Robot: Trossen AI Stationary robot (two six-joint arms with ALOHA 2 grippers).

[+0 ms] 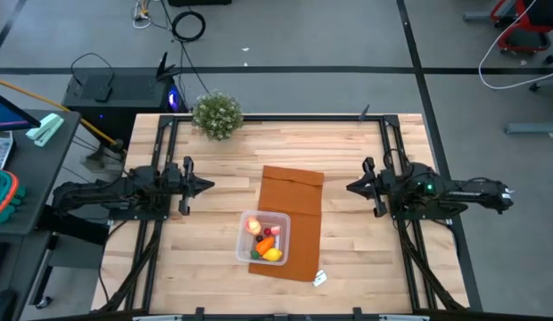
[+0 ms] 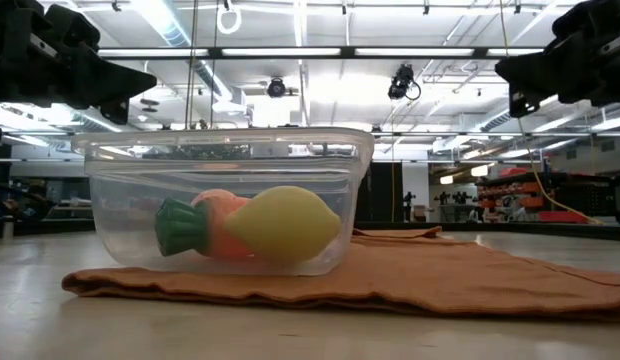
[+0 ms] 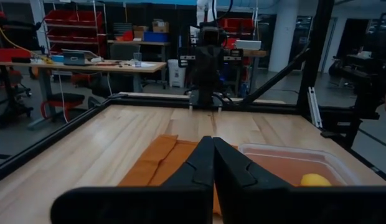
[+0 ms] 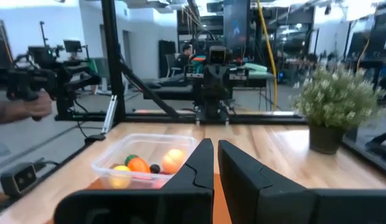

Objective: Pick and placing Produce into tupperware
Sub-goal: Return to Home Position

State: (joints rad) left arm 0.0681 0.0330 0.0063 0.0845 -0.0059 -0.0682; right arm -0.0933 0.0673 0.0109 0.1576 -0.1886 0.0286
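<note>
The clear tupperware (image 1: 243,234) sits on a brown mat (image 1: 294,192) near the middle of the tabletop (image 1: 214,259), a bit closer to the edge far from the green plant (image 1: 217,115). The mat likely keeps the box from sliding on the wood.

All the produce I can see is inside the box. The yellow lemon (image 1: 274,255) lies at the end nearest that edge. The orange carrot (image 1: 265,243) lies just beside it, and in the low view they look like they touch, with the carrot's green top poking out to one side. The peach-like fruit (image 1: 254,225) is at the other end. A tiny dark piece and a red piece lie between them. No toy food lies on the wood or the mat, so the filling looks done.

The left claw (image 1: 205,185) hangs near the left edge, well apart from the box. Its fingers are pressed together and hold nothing. The right claw (image 1: 350,187) hangs near the right edge, its fingers close together with only a thin slit, and empty too. Both point in toward the middle and are lifted off the wood. I think they are parked out of the way.

A small white tag (image 1: 319,278) lies by the mat's corner. It is too small to read, and I see no other words.
</note>
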